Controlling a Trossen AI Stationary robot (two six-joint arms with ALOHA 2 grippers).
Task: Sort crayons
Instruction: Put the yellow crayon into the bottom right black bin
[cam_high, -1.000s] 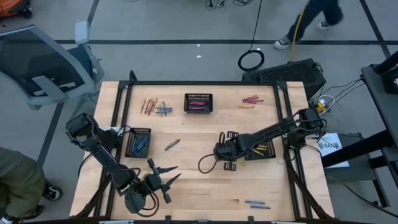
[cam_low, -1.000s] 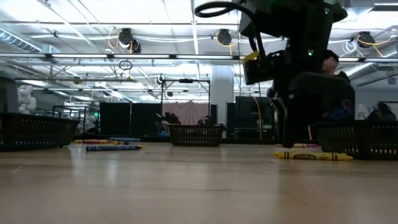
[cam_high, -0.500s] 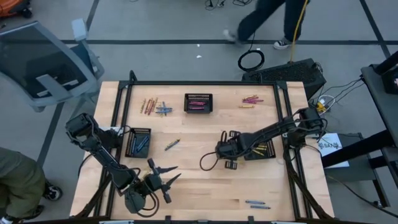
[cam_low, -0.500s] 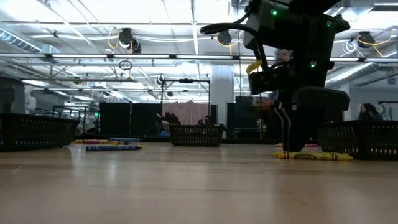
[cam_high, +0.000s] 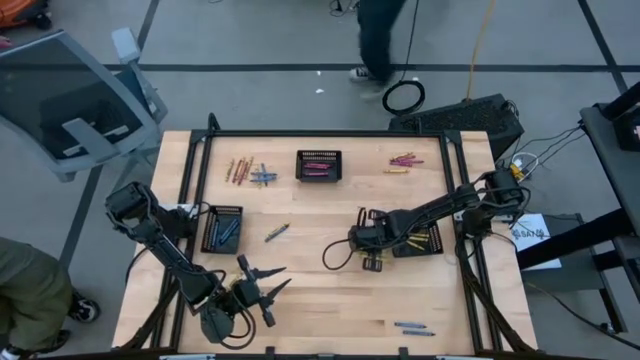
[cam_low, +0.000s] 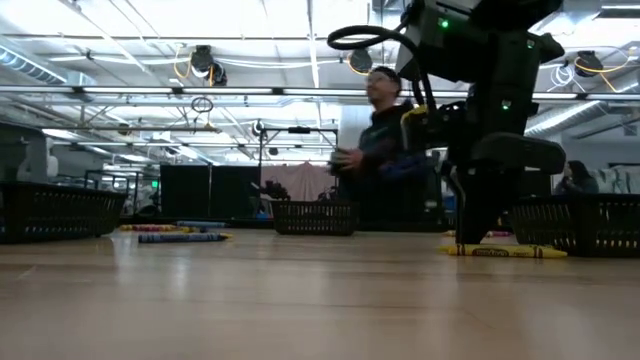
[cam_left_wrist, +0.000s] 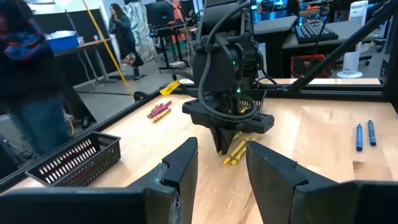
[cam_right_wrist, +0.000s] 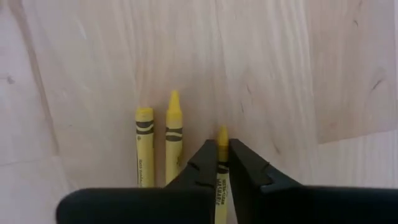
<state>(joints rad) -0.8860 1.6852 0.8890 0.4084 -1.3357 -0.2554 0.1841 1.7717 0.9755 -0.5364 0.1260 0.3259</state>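
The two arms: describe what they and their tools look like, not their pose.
Both arms are dark, jointed and slim. The left tool has two flat black fingers with angular, faceted tips. The right tool has the same black fingers; its boxy black wrist housing carries a small green light and looping black cables.

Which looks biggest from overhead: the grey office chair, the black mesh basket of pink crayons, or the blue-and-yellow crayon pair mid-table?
1. Grey office chair, though it stands off the table.
2. Black mesh basket of pink crayons.
3. Blue-and-yellow crayon pair, far the smallest.
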